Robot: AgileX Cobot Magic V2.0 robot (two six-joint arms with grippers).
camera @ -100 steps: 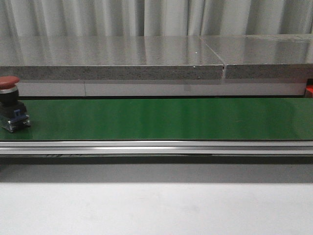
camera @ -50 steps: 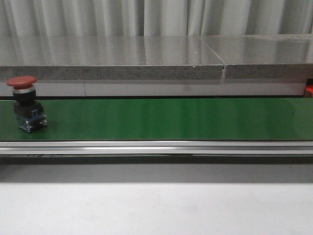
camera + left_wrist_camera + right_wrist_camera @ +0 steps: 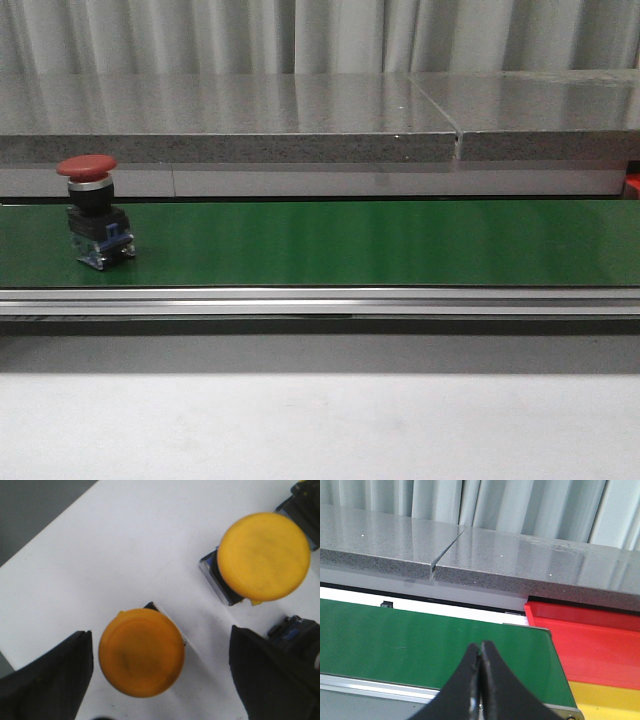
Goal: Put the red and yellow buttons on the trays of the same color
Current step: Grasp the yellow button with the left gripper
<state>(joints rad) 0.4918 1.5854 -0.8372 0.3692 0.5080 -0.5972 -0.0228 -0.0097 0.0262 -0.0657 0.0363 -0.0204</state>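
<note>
Left wrist view — yellow button (image 3: 141, 652) between spread fingers (image 3: 47, 680), untouched.

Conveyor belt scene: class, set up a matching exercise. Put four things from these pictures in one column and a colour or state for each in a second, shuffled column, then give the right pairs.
Things:
1. Belt
2. Button riding on the belt
3. Right gripper
4. Button between the left gripper's fingers

Colours or states:
A. Shut, holding nothing
B. Yellow cap
C. Green
D. Red cap

Right pairs: 1-C, 2-D, 3-A, 4-B.
</note>
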